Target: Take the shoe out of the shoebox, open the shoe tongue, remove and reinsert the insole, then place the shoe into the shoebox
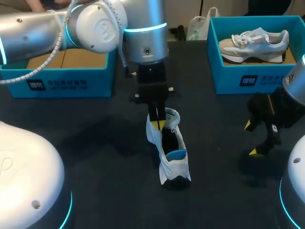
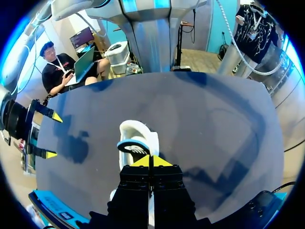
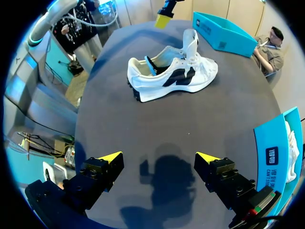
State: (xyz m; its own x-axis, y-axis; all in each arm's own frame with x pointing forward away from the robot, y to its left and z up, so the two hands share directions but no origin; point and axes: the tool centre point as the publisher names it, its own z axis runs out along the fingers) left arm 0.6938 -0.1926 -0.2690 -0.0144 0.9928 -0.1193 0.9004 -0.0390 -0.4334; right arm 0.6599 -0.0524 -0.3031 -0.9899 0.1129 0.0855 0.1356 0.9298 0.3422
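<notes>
A white shoe (image 1: pixel 170 155) with dark side marks (image 3: pixel 174 74) lies on the dark table, its tongue (image 3: pixel 191 40) standing up. A blue insole (image 1: pixel 177 154) shows in its opening (image 2: pixel 133 147). My left gripper (image 1: pixel 157 121) hangs pointing down just over the tongue end of the shoe. Its yellow tips (image 2: pixel 150 161) are pressed together, shut, with nothing seen between them. My right gripper (image 1: pixel 256 139) stands open to the right of the shoe, well apart from it, with nothing between its fingers (image 3: pixel 159 157).
A blue shoebox (image 1: pixel 66 78) with a cardboard lining stands at the back left. A second blue shoebox (image 1: pixel 248 81) at the back right holds another white shoe (image 1: pixel 255 44). A white bag (image 1: pixel 198 26) lies between them at the back.
</notes>
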